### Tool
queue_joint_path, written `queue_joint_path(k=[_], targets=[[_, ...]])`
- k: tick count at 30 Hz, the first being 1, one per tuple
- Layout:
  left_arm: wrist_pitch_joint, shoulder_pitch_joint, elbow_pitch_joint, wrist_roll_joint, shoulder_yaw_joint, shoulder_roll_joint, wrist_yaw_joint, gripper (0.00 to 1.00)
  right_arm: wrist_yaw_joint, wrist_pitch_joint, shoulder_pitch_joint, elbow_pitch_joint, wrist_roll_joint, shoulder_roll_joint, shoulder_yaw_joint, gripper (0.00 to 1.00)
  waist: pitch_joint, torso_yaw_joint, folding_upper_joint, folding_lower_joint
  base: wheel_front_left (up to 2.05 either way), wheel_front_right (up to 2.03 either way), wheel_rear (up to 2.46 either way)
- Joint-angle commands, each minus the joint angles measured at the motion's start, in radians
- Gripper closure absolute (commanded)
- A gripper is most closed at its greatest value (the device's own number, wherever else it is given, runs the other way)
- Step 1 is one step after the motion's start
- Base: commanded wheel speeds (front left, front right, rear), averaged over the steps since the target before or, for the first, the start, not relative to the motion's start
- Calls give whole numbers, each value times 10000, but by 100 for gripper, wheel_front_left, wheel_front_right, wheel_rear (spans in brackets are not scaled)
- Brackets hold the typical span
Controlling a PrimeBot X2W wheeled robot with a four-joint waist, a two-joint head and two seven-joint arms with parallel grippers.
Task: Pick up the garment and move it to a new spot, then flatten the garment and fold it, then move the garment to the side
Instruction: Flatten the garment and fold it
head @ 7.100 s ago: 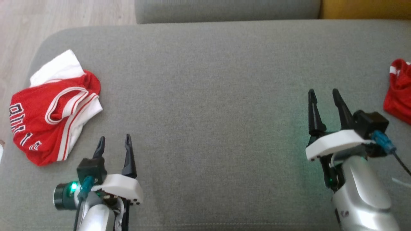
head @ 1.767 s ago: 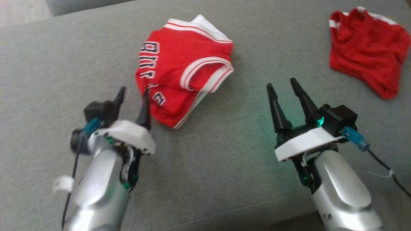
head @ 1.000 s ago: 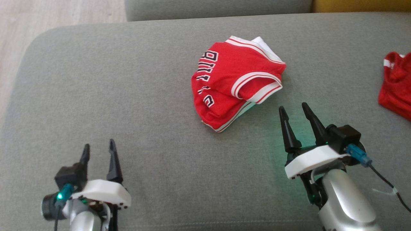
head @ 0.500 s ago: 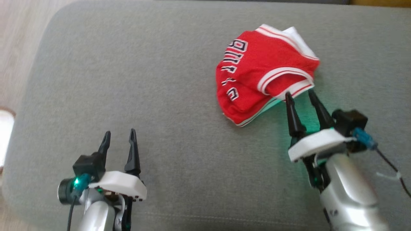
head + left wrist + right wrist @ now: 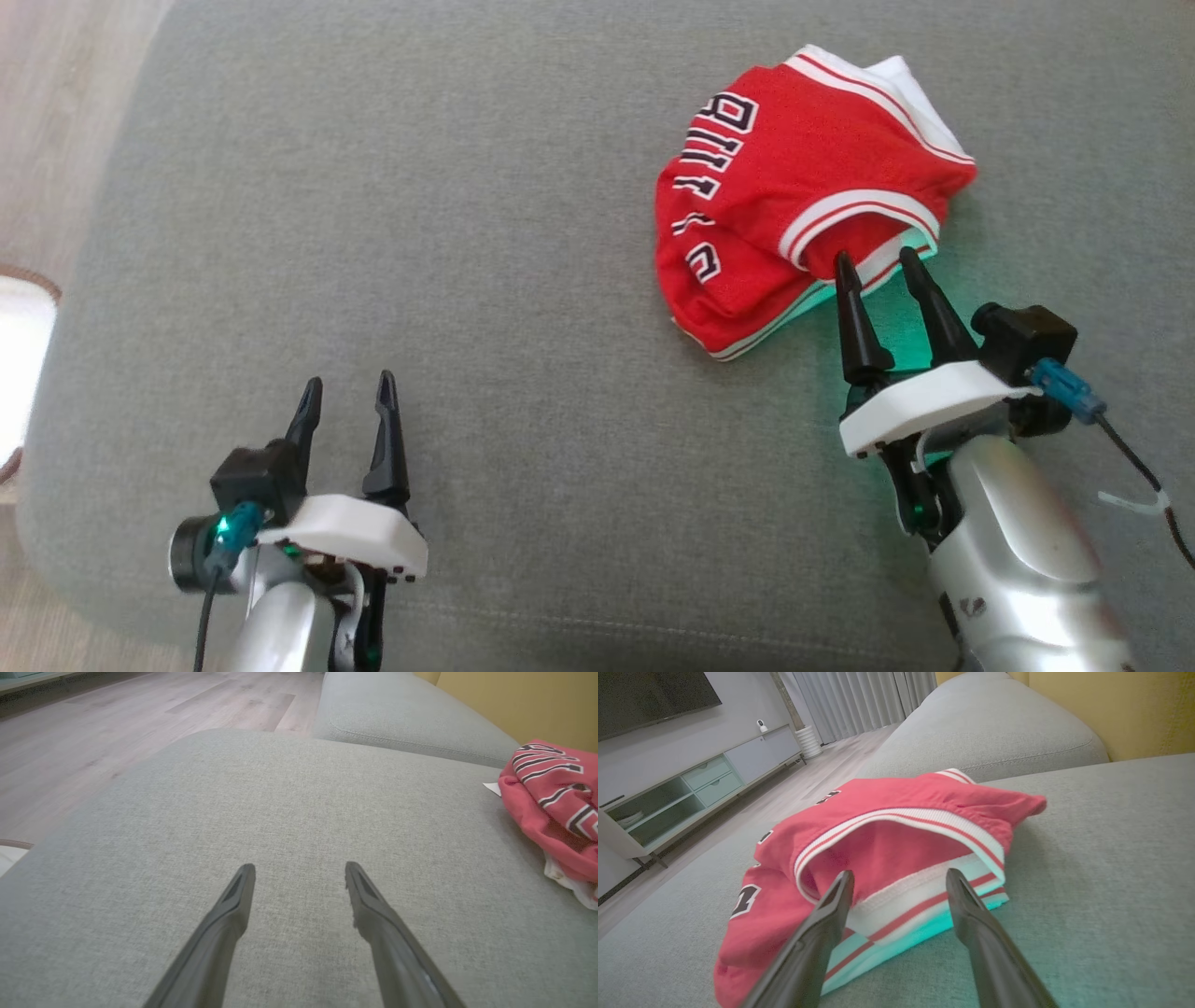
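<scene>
The left gripper (image 5: 348,380) is low over the front of the sofa (image 5: 523,280), near its left end. Its two fingers are spread apart. There is nothing between them but grey sofa cloth. The shirt (image 5: 803,177) is well off to its right.

The right gripper (image 5: 876,255) is a bit further in, on the right side. Its fingers are spread apart too, and it holds nothing. The tips point at the near edge of the shirt. They are right at a wide hole in the shirt that has a white and red band (image 5: 924,821) round it. One tip is in front of the hole's mouth. The other is by the striped edge below it. I cannot tell if the tips touch the cloth. A green light (image 5: 887,308) shines on the sofa and on the white edge by the fingers.

The shirt lies on the sofa seat, toward the back and the right. It is red and bunched up in a heap, not flat. It has black and white letters (image 5: 714,168) on its left side. Some white cloth sticks out at the back.

Behind the shirt is another grey cushion (image 5: 994,732). Past the sofa is a wood floor (image 5: 117,728). Far off are a long low cabinet (image 5: 691,793) and pale curtains (image 5: 878,695).
</scene>
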Motion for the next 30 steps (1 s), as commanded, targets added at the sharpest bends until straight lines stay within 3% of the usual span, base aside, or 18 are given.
queue_joint_path(k=[1, 11, 20, 27, 28, 30], targets=[[-91, -416, -349, -74, 263, 74, 22, 0, 65, -120, -184, -322, 36, 101, 175, 0, -6, -78, 0, 0, 0, 0, 0], [-91, -620, -361, 15, 157, 74, -65, 0, 65, -120, 17, -281, 79, 101, 36, 0, 126, -356, 0, 0, 0, 0, 0], [-91, -666, -388, 159, 25, 74, -138, 0, 65, -120, -246, -17, 1533, 101, 514, 0, 234, -115, 0, 0, 0, 0, 0], [-91, -585, -414, 177, 27, 74, -129, 0, 65, -120, -462, -450, 1719, 101, 667, 0, 291, -86, 0, 0, 0, 0, 0], [-91, -582, -404, 171, 9, 74, -131, 0, 65, -120, -461, -502, 1736, 101, 692, 3, 287, -97, 0, 0, 0, 0, 0], [-91, -589, -385, 151, -20, 74, -122, 0, 65, -120, -459, -597, 1782, 101, 730, 25, 272, -127, 0, 0, 0, 0, 0]])
